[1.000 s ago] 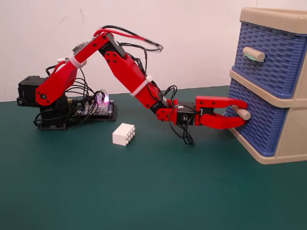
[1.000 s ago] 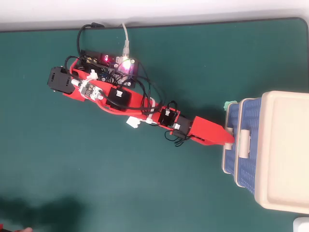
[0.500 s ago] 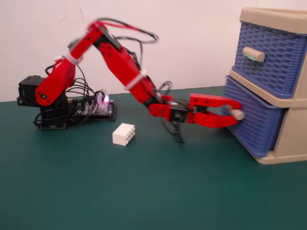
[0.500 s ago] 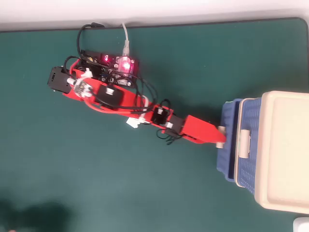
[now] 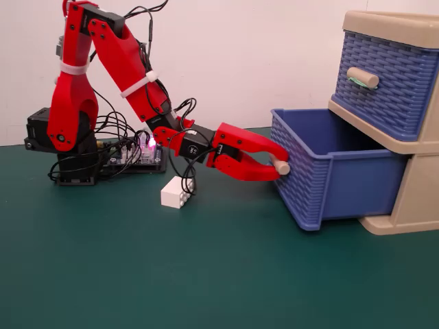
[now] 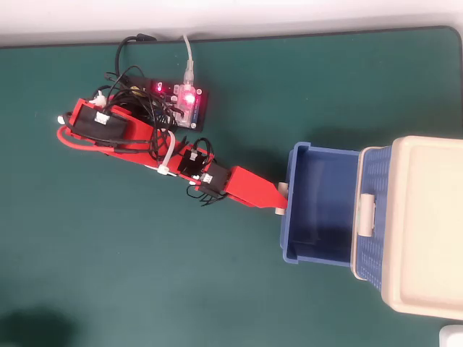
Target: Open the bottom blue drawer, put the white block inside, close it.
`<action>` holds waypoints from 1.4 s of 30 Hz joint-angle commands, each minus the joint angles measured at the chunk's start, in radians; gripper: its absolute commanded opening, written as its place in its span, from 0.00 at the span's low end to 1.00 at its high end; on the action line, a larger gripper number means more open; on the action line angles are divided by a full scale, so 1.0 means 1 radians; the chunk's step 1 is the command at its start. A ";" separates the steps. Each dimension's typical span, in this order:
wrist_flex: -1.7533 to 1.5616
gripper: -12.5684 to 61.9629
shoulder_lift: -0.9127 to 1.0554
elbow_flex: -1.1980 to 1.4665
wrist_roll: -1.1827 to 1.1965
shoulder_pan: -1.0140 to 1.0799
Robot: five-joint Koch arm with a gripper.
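Observation:
The bottom blue drawer (image 5: 329, 175) (image 6: 318, 206) is pulled far out of the beige cabinet (image 5: 418, 199) (image 6: 423, 224), and its inside looks empty. My red gripper (image 5: 280, 163) (image 6: 279, 201) is shut on the drawer's beige handle (image 5: 281, 165). The white block (image 5: 178, 192) lies on the green mat just below my forearm in the fixed view. From overhead the arm hides it.
The upper blue drawer (image 5: 384, 75) stays shut above. The arm's base (image 5: 65, 147) and a lit circuit board (image 5: 140, 152) (image 6: 184, 101) stand at the left rear. A white wall (image 5: 226, 62) runs behind the mat.
My gripper has drawn back to the left with the handle in it, and the bottom drawer has slid from nearly shut to wide open. The arm has folded upward.

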 commanded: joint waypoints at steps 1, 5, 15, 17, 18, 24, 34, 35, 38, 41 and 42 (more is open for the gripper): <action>-0.009 0.31 0.063 0.006 0.015 -0.006; -0.012 0.64 0.124 0.008 0.014 0.005; 0.816 0.63 0.772 0.075 0.012 0.077; 1.220 0.63 0.876 -0.048 0.008 0.143; 1.391 0.63 0.894 -0.114 0.006 0.167; 2.031 0.63 0.695 -0.442 0.003 0.206; 2.025 0.63 0.383 -0.468 0.015 0.202; 2.016 0.63 0.370 -0.468 0.015 0.202; 1.985 0.63 0.344 -0.463 0.015 0.195; 1.967 0.63 0.302 -0.463 0.017 0.160; 1.960 0.63 0.288 -0.463 0.020 0.152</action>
